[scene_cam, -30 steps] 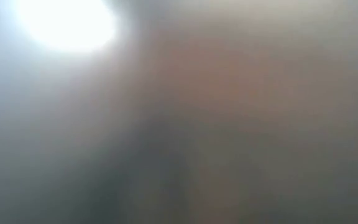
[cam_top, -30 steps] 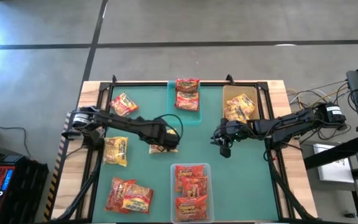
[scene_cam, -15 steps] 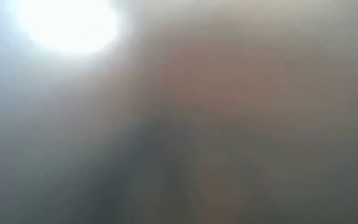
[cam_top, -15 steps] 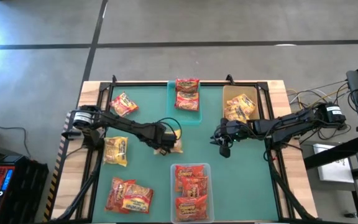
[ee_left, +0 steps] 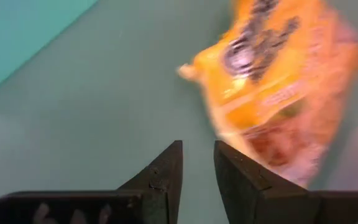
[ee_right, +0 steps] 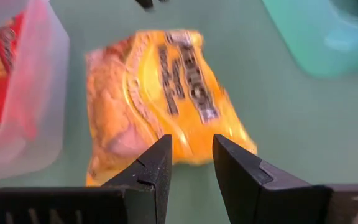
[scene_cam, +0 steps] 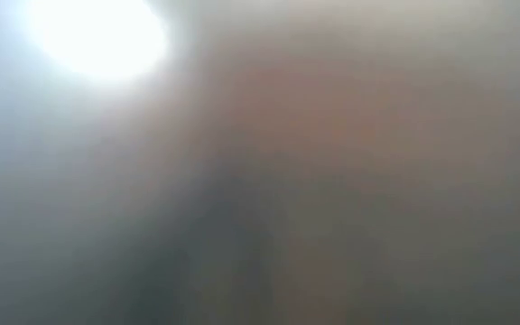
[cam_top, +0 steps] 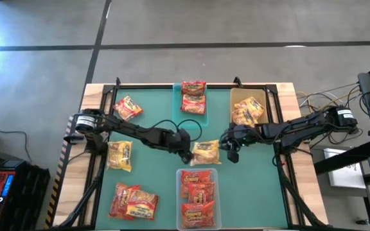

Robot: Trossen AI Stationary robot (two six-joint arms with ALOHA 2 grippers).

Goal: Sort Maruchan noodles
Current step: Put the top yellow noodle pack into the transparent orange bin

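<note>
Yellow packet (cam_top: 205,153) sits loose mid-table between nearly closed, empty left gripper (cam_top: 186,154) and right gripper (cam_top: 230,153), likely a handoff toward the tan bin (cam_top: 235,96).

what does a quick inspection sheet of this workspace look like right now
surface: green mat on a wooden table
job's things: yellow packet loose at mid-mat between both grippers; more loose packets on the left; others sorted in the teal bin, tan bin and clear bin
clutter: nothing seen
grippers: left gripper beside the yellow packet, jaws narrowly apart, empty; right gripper on its other side, narrowly apart, empty
cables: bundle off the table's right edge
surroundings: concrete floor; low view shows only glare
</note>
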